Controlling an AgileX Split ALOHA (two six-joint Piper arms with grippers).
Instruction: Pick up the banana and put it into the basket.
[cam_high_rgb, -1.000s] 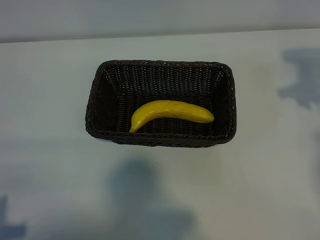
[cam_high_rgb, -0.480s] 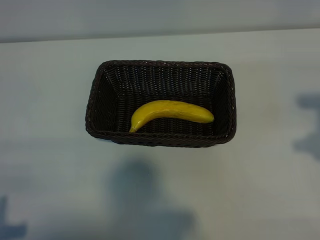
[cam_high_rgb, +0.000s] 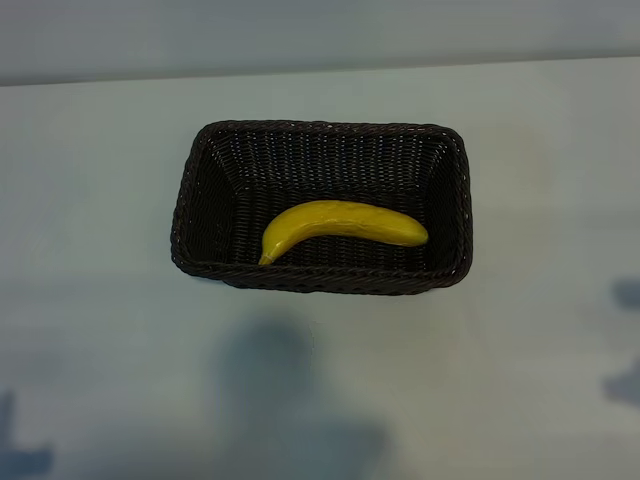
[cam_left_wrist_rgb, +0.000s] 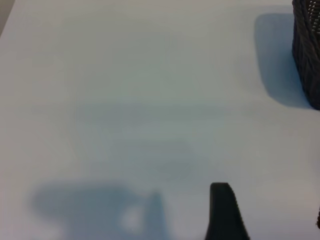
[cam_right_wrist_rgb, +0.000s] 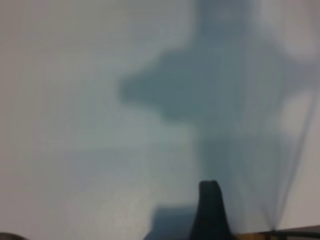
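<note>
The banana (cam_high_rgb: 343, 226) lies inside the basket (cam_high_rgb: 320, 135) at frame centre, both grippers' fingers released and empty, so finishing well probably means keeping both arms clear of the bench (cam_high_rgb: 100, 200).

Banana (cam_high_rgb: 343, 224): bright yellow, plain skin, no spots. Basket (cam_high_rgb: 320, 279): dark brown, nearly black, tight woven wicker pattern all over. Table (cam_high_rgb: 100, 200): pale whitish-blue, plain, with soft grey-blue shadow patches. My fingertips (cam_left_wrist_rgb: 226, 212) show black in both wrist views.
</note>
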